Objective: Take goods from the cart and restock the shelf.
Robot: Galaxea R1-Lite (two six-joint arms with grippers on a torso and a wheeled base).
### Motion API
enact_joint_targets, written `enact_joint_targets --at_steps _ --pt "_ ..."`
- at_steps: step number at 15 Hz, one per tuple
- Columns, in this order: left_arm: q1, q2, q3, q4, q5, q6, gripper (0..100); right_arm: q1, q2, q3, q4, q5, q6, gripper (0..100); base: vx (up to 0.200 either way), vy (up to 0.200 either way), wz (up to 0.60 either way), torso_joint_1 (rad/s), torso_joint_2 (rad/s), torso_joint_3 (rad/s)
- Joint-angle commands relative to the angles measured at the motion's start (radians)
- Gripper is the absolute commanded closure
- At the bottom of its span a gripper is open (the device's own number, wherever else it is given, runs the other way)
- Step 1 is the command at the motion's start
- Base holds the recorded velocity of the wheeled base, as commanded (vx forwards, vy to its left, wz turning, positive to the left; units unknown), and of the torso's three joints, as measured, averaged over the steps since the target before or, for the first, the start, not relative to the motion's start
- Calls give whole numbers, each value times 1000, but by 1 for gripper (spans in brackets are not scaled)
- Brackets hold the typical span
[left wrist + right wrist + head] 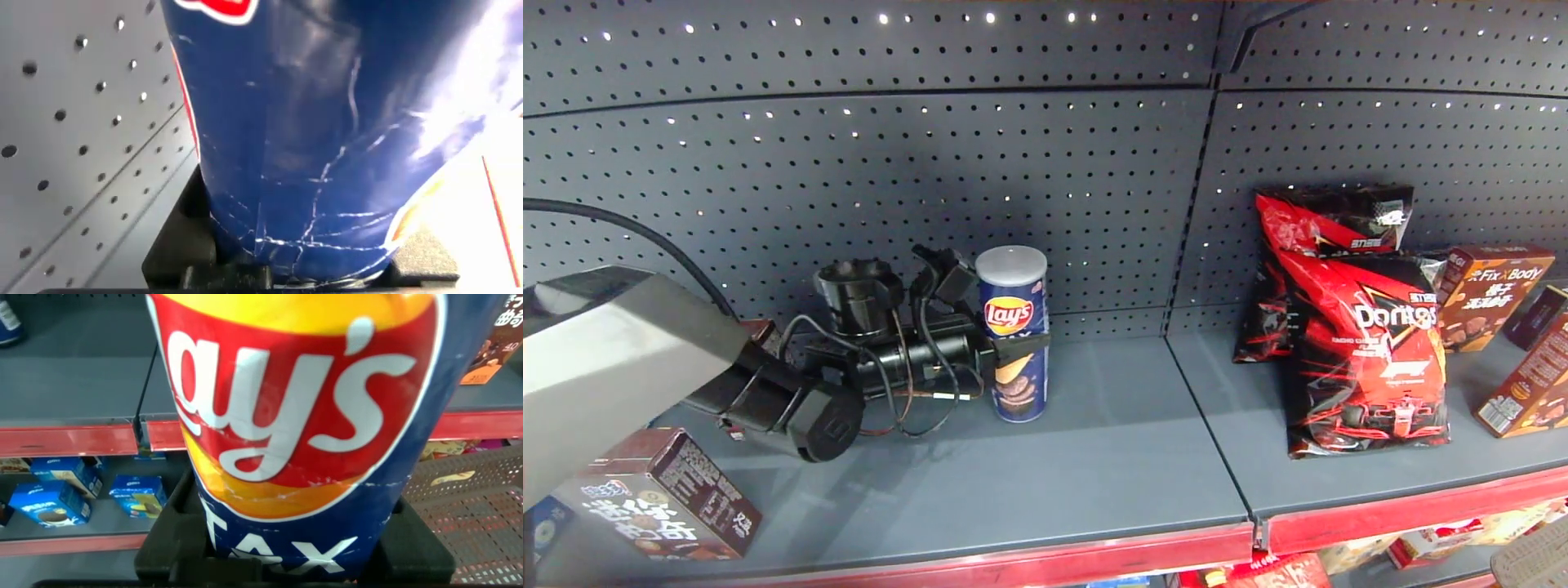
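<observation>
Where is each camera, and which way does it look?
Head view: on the head, looking down at the shelf; left arm shows, its left tool gripping the chip can.
Left wrist view: on that wrist, close against the can; fingers flank it.
Right wrist view: on that wrist, facing shelves past a second chip can in the right tool.
Shared: head and left wrist views show the chip can and pegboard.
</observation>
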Motion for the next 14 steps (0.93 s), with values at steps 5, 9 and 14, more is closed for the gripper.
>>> enact_joint_targets --at_steps 5,9,14 --pt "-55 -248 233 -48 45 0 100 -1 -1 -5 -1 0 0 100 0 0 0 0 0 0" --pt "-55 -359 368 -49 50 1 100 1 -3 -9 -1 0 0 100 0 0 0 0 0 0" --pt "-60 -393 505 -152 88 1 100 -4 -3 -2 -1 0 0 100 0 0 0 0 0 0"
